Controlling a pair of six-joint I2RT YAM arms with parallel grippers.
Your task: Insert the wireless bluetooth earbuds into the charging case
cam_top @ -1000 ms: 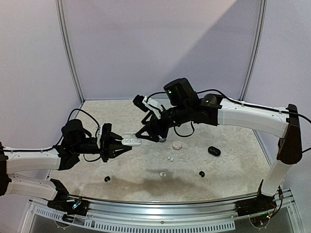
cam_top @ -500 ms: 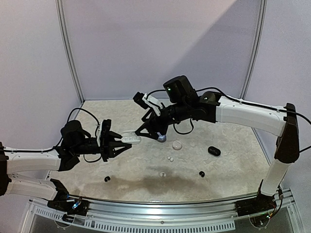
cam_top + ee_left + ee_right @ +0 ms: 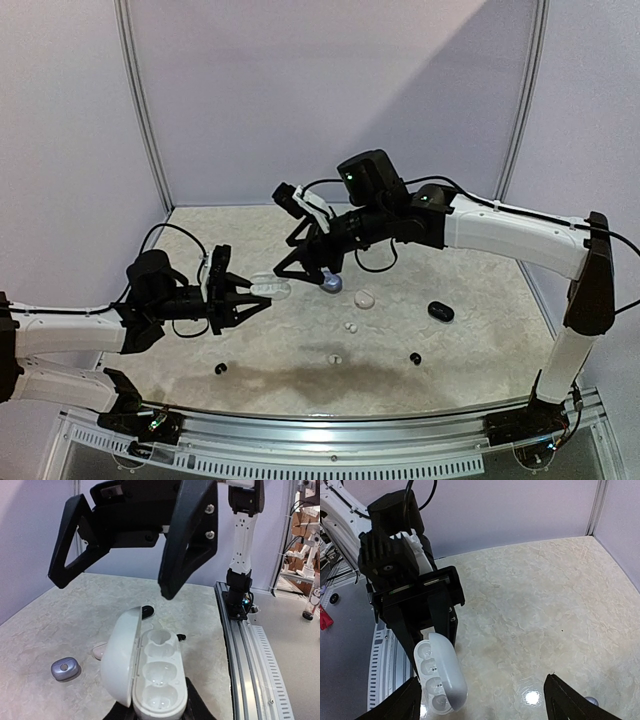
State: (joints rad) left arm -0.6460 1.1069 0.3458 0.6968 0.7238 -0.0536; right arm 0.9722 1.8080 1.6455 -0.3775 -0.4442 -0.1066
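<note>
My left gripper is shut on the base of a white charging case and holds it above the table. In the left wrist view the case is open, its lid stands up on the left and its sockets are empty. My right gripper is wide open and empty, hovering just above and beyond the case. Its fingertips straddle the case in the right wrist view. Two white earbuds and two black earbuds lie on the table.
A blue-grey pebble case lies on the table under my right gripper, also in the left wrist view. A pale closed case and a black case lie to the right. Walls enclose the back and sides.
My right gripper has barely moved, and the blue-grey case now shows more fully beneath it. My left gripper has barely shifted.
</note>
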